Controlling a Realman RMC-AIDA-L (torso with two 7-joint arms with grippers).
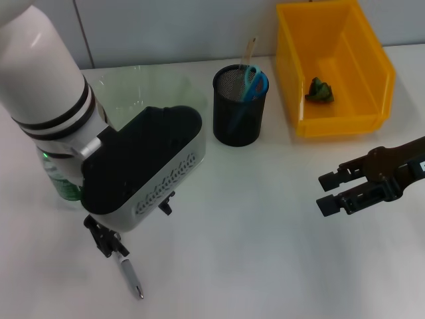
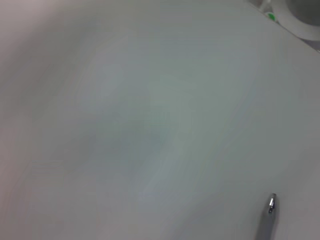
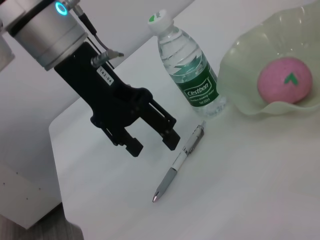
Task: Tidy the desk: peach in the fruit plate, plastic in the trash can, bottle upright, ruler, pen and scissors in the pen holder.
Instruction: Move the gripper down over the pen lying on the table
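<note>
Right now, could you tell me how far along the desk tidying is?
Mostly done: peach in fruit plate, plastic in trash can, bottle upright, scissors in pen holder. Left gripper hovers open over the pen; right gripper waits open.

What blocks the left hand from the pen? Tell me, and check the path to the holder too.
Nothing visible blocks it. The left hand hangs open right beside the pen, which lies flat on the table. From the pen to the pen holder only bare table shows.
</note>
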